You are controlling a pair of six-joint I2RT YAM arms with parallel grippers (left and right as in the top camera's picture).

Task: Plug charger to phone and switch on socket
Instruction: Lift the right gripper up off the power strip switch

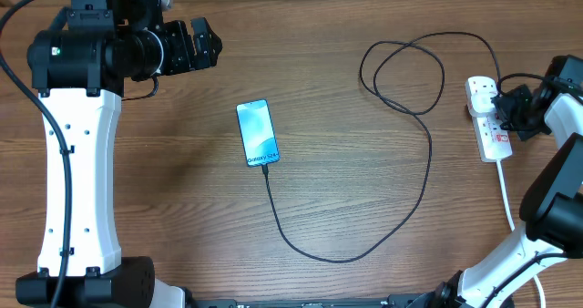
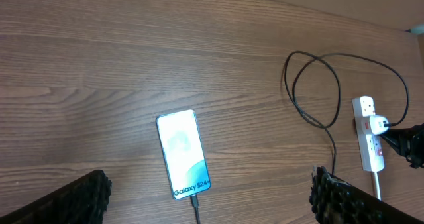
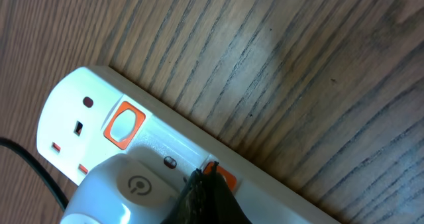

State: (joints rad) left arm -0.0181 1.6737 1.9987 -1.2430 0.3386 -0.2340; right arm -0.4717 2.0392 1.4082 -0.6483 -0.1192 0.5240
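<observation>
The socket (image 3: 159,139) lies at the far right of the table (image 1: 346,35), w/ the charger's white plug (image 3: 122,184) seated in it beside 2 orange-red switches. The switch (image 3: 222,174) next to the plug looks like the 1 that matters. The right gripper (image 3: 207,196) has its fingers pinched together on nothing, tip touching or just short of that switch, can't tell which. Risks, as a guess: the strip lies loose on the table, so an angled push could slide or twist it instead of rocking the switch. An off-centre tip could slip onto the plug body or the casing. Dragging the strip would tug the charger (image 1: 428,162), which loops across to the phone (image 1: 257,132), & might pull the connector from the phone's lower end, where it appears plugged in w/ the screen lit. Relative to the tool, the socket sits directly under the right gripper's tip, approx. mid-strip. The left gripper (image 1: 202,42) hangs wide open & empty at the far left, well apart from the phone & socket.
</observation>
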